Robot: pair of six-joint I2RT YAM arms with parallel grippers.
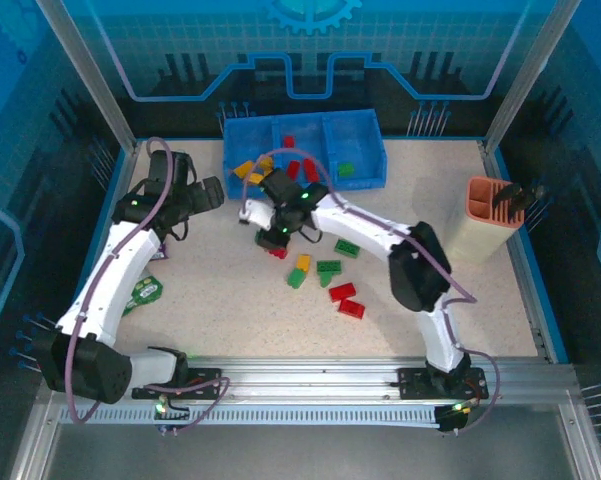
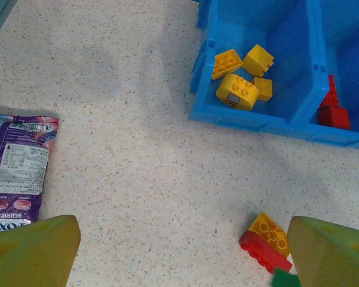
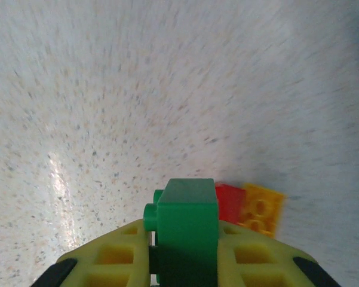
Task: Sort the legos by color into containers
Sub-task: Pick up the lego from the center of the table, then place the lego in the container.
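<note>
While clamped on green lego (image 3: pixel 188 224), lift right gripper (image 3: pixel 185 263), carry to right compartment (image 1: pixel 366 150); leave left gripper (image 1: pixel 206 193) spread.

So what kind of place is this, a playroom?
Probably a robot lab test booth: two robot arms bolted to a table, a metal frame with blue panels around it, and toy bricks to sort into a blue tray.

Right gripper (image 1: pixel 278 237) beside loose legos (image 1: pixel 329 267) on the table (image 1: pixel 230 310), near the blue tray (image 1: pixel 370 182)
</note>
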